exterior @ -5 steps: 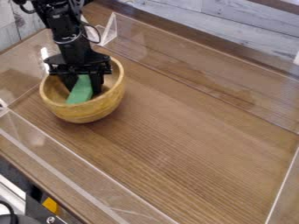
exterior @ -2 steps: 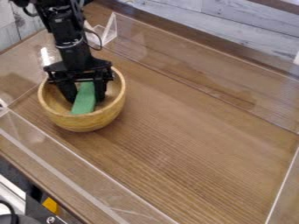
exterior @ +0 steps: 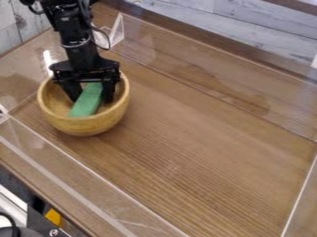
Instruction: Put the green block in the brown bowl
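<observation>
Wooden bench [exterior: 205,139] under me, green block [exterior: 87,100] lying inside the brown bowl [exterior: 58,118], jaws [exterior: 85,81] look spread wide just over it, so I'd lift straight up, slowly, without brushing the rim.

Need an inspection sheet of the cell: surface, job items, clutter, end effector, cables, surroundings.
Surface: brown wood-look table, pale edge strips
Job items: green block lying inside brown bowl
Clutter: nothing seen on the table's open right side
End effector: black end effector at the bowl, over the block; jaws appear open
Cables: thin dark cable by the arm
Surroundings: whitewashed plank surface beyond the table; dark hardware, lower left
</observation>
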Robot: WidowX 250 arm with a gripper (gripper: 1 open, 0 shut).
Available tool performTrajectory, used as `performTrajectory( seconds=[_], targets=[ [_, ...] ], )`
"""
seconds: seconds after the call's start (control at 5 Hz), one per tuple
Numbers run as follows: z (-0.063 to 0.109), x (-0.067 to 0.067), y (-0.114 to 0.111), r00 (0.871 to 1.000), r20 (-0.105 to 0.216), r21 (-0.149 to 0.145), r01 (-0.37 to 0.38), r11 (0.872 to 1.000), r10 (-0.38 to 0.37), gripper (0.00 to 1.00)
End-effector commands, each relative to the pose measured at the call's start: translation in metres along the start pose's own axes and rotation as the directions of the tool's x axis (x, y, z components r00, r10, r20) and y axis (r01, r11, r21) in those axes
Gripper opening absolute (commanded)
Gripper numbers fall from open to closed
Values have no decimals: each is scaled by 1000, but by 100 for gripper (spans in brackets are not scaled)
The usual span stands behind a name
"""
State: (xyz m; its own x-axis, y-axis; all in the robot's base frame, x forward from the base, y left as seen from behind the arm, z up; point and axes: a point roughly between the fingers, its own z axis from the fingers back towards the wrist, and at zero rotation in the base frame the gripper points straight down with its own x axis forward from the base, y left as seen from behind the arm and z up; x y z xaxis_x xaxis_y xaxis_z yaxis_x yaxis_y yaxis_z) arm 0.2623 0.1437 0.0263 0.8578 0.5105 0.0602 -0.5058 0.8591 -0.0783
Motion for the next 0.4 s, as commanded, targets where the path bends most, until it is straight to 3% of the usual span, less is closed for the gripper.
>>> performTrajectory(
  seconds=[0.0,0.2],
  targets=[
    [10,10,3,999,11,5,41,999,-41,0],
    [18,14,7,998,5,11,68,998,-68,0]
  ],
)
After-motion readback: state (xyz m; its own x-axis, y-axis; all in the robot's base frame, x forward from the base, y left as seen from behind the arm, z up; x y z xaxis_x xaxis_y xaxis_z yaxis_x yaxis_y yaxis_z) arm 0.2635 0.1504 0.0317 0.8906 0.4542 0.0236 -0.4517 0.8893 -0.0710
